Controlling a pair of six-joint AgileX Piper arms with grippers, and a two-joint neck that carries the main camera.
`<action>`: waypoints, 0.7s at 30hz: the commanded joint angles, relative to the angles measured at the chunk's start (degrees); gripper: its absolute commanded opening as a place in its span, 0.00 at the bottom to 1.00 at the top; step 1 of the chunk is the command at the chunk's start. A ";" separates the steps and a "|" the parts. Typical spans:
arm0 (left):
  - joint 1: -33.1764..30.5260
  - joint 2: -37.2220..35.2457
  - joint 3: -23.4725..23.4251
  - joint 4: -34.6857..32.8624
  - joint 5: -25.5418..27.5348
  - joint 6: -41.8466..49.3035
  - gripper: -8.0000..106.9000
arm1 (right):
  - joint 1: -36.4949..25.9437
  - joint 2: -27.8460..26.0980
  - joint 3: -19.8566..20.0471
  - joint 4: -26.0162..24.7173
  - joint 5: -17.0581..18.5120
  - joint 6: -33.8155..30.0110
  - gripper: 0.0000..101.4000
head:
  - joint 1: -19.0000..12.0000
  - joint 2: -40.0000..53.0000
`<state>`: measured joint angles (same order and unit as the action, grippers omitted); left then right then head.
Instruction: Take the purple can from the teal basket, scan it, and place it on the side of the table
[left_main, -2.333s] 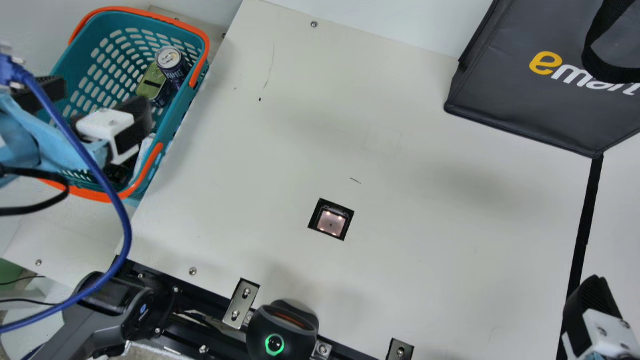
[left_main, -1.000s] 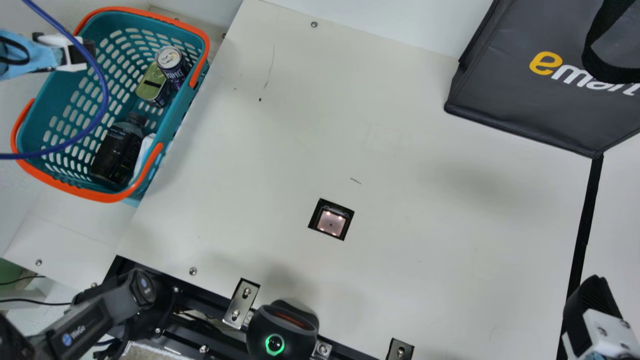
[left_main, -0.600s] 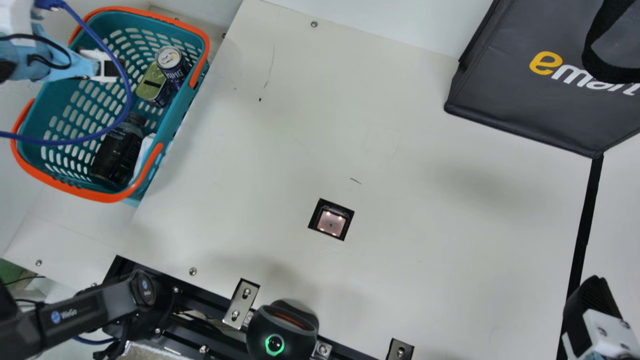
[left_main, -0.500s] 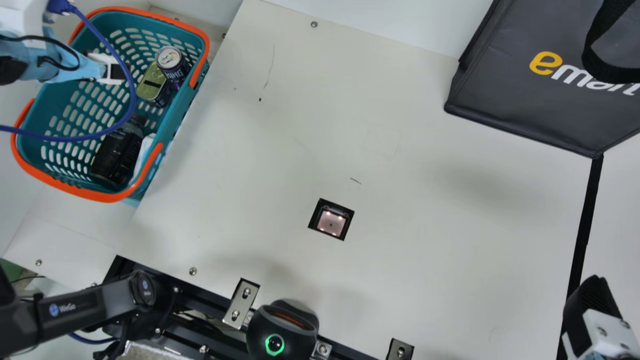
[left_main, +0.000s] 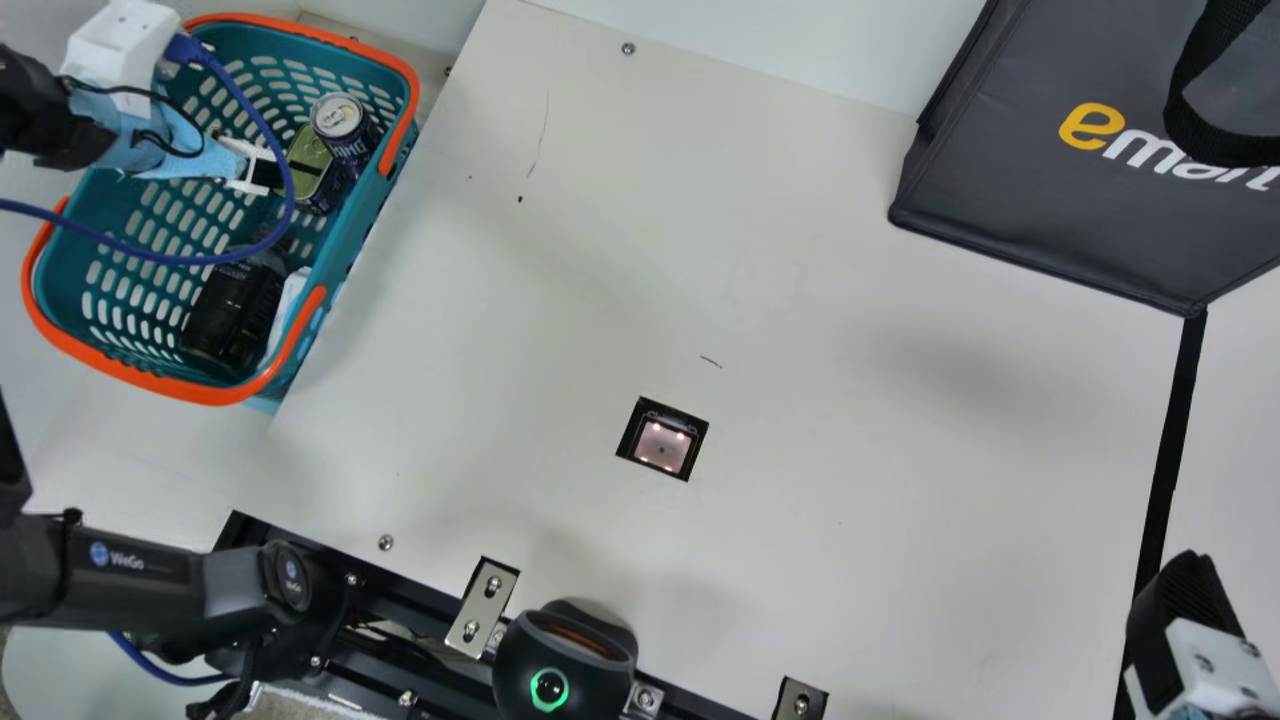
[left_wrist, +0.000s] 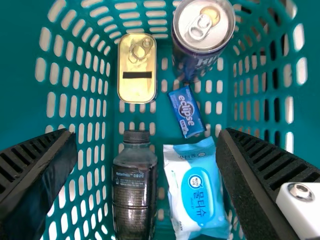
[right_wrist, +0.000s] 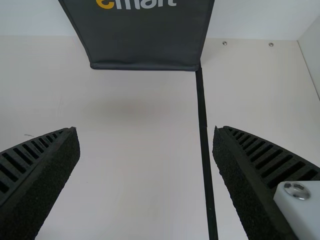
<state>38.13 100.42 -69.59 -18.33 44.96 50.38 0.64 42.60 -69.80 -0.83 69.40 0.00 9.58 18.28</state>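
Purple metal can (left_main: 346, 138), silver lid up, stands in the teal plastic basket (left_main: 350, 257) with orange handles, by the wall nearest the cream table (left_main: 560, 300). Beside it: flat gold tin (left_wrist: 137, 62); near its base, small blue packet (left_wrist: 186, 111). Left gripper (left_main: 268, 174), black and ribbed, hangs over basket. Jaws spread wide, nothing in them. Can lies outside the gap, beyond the fingertips; in the main view the tin comes between it and the gripper. Right gripper (left_main: 1180, 600), also black and ribbed, is over the table's right side, well apart from the can, jaws wide, holding nothing.
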 joint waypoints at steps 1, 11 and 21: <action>0.09 1.12 -0.16 0.24 -0.07 0.52 0.85 | 0.00 0.00 0.00 0.00 0.00 0.00 0.94 | -1.66 0.14; 0.76 4.74 -0.97 -2.47 -0.11 6.20 0.85 | 0.00 0.00 0.00 0.00 0.00 0.00 0.94 | -1.66 0.14; 2.83 6.11 0.13 -13.50 0.01 20.93 0.85 | 0.00 0.00 0.00 0.00 0.00 0.00 0.94 | -1.66 0.14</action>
<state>40.76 106.46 -69.69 -29.37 44.84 67.33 0.64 42.60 -69.80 -0.83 69.40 0.00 9.58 18.28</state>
